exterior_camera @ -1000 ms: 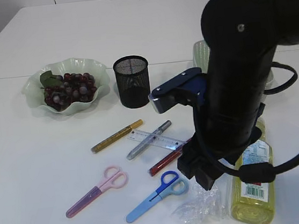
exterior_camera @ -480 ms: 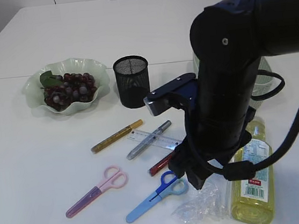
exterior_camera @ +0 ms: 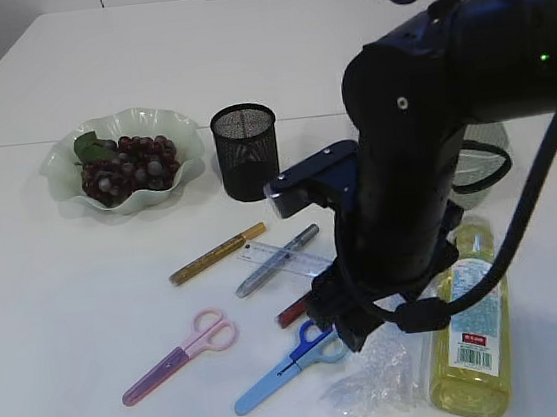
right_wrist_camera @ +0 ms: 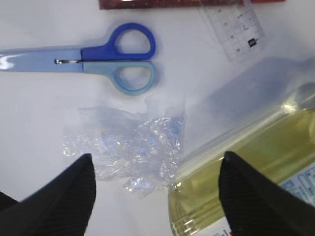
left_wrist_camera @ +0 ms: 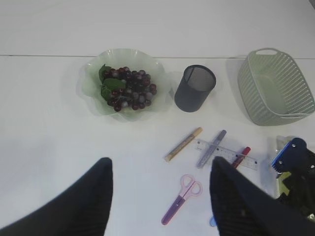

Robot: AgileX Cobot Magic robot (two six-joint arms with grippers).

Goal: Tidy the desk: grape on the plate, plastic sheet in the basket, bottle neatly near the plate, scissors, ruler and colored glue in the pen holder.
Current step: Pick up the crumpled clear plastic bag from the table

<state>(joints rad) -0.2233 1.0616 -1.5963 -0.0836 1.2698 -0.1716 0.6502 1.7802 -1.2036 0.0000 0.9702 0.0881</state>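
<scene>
The right gripper (right_wrist_camera: 155, 184) is hanging low in the lower middle of the right wrist view with its fingers (right_wrist_camera: 69, 194) spread wide, holding nothing. The crumpled plastic sheet (right_wrist_camera: 129, 147) is lying on the white table (exterior_camera: 57, 294) directly between the two fingertips. The bottle (right_wrist_camera: 246, 167) of yellow liquid is lying on its side at the lower right of that view, touching the sheet's edge. Just above the sheet, the blue scissors (right_wrist_camera: 93, 56) are lying flat, and the clear ruler (right_wrist_camera: 236, 27) is showing at the top edge.

In the exterior view the right arm (exterior_camera: 422, 142) is filling the right half of the frame and partly hiding its gripper. The pink scissors (exterior_camera: 180, 356) are lying at lower left of centre, with the gold glue pen (exterior_camera: 218, 253) and silver glue pen (exterior_camera: 276, 260) above them. The red glue pen (left_wrist_camera: 240, 156) is showing beside the ruler in the left wrist view. The black mesh pen holder (exterior_camera: 246, 152) is standing upright at upper centre, and the grapes (exterior_camera: 128, 167) are sitting on the green plate (exterior_camera: 163, 121) at upper left.

The left gripper (left_wrist_camera: 160, 196) is sitting wide apart at the bottom of its own view, empty, well above the table. The basket (left_wrist_camera: 275, 86) is standing at the upper right there.
</scene>
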